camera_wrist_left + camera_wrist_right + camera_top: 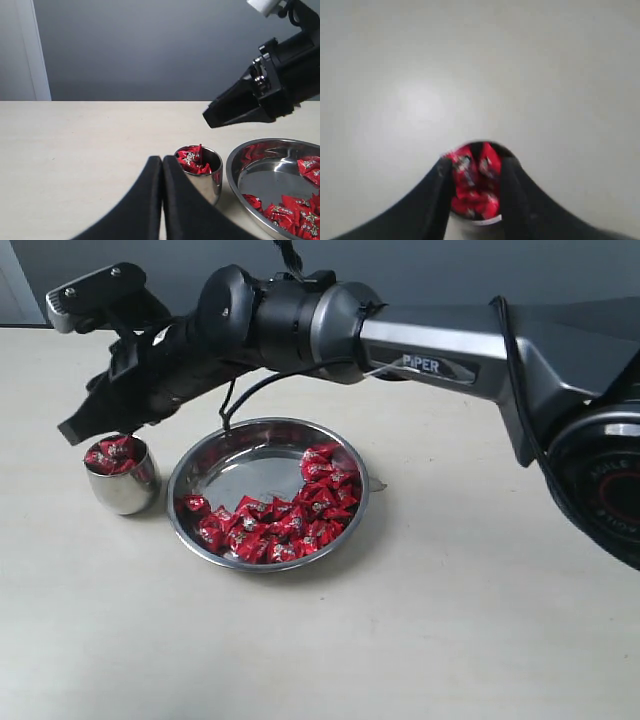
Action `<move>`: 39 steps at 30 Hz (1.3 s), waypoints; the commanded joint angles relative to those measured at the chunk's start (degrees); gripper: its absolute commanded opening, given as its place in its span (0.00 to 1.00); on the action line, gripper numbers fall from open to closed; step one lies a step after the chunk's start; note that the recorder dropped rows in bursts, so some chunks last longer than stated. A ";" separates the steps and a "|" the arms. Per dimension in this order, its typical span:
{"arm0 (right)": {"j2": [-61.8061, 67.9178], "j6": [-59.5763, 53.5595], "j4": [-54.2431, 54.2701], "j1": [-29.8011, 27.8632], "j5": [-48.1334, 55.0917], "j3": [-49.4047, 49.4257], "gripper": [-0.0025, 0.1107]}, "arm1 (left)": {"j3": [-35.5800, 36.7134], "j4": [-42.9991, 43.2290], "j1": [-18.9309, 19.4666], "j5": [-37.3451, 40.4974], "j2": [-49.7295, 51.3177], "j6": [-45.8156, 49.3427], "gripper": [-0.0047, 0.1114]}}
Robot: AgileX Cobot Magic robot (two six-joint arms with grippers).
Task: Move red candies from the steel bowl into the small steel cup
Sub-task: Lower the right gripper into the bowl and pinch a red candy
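Left gripper (pixel 161 160), fingers pressed together, over pale beige table (pixel 450 640).
Right gripper (pixel 476 162), fingers apart, above candy-filled cup (pixel 125 498); pale table behind.

Soft even light, bright pale table (pixel 450 640), faint shadow beside the steel bowl (pixel 250 475), glints on its polished bottom, right wrist view badly blurred

Robot lab or test bench, staged setup. Bare cream matte tabletop (pixel 450 640), plain grey-blue wall (pixel 150 50) behind it, white vertical trim strip (pixel 32 50) at the wall's edge. Black-and-grey jointed robot arm (pixel 430 350) lettered "PIPER" reaches over the table. Props on the table: wide shallow shiny steel bowl (pixel 245 465), small rounded steel cup (pixel 125 492), shiny red-wrapped candies (pixel 290 520) in both.
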 commanded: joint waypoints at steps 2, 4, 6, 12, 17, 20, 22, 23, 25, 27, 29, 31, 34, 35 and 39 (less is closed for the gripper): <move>-0.55 18.39 -19.75 -3.82 12.16 -0.06 0.31 | 0.04 0.00 -0.30 -0.35 -0.26 -0.25 0.04; -0.55 20.43 -24.22 -4.94 16.61 -0.06 0.31 | 0.04 0.00 -0.30 -0.35 -0.26 -0.25 0.04; -0.55 21.91 -28.24 -6.00 21.31 -0.06 0.31 | 0.04 0.00 -0.30 -0.35 -0.26 -0.25 0.04; -0.29 23.78 -32.09 -7.94 32.92 -0.06 0.31 | 0.04 0.00 -0.30 -0.35 -0.26 -0.25 0.04; 1.52 23.03 -31.03 -7.94 36.71 -0.06 0.31 | 0.04 0.00 -0.30 -0.35 -0.26 -0.25 0.04; 3.22 18.81 -26.76 -7.94 36.54 -0.06 0.31 | 0.04 0.00 -0.30 -0.35 -0.26 -0.25 0.04; 3.92 18.26 -26.46 -7.94 35.43 -0.06 0.31 | 0.04 0.00 -0.30 -0.35 -0.26 -0.25 0.04; 3.92 18.26 -26.46 -7.94 35.18 -0.06 0.31 | 0.04 0.00 -0.30 -0.35 -0.26 -0.25 0.04; 4.16 17.50 -25.72 -7.94 34.09 -0.06 0.31 | 0.04 0.00 -0.30 -0.35 -0.26 -0.25 0.04; 4.88 17.11 -24.62 -7.94 33.95 -0.06 0.31 | 0.04 0.00 -0.30 -0.35 -0.26 -0.25 0.04; 5.51 16.90 -24.08 -7.94 34.05 -0.06 0.31 | 0.04 0.00 -0.30 -0.35 -0.26 -0.25 0.04; 5.97 16.22 -24.08 -7.94 33.93 -0.06 0.31 | 0.04 0.00 -0.30 -0.35 -0.26 -0.25 0.04; 5.97 16.22 -24.18 -7.94 33.39 -0.06 0.30 | 0.04 0.00 -0.30 -0.35 -0.26 -0.25 0.04; 5.97 16.22 -24.18 -7.94 33.10 -0.06 0.26 | 0.04 0.00 -0.30 -0.35 -0.26 -0.25 0.04; 5.97 16.22 -24.18 -7.94 31.76 -0.06 0.04 | 0.04 0.00 -0.30 -0.35 -0.26 -0.25 0.04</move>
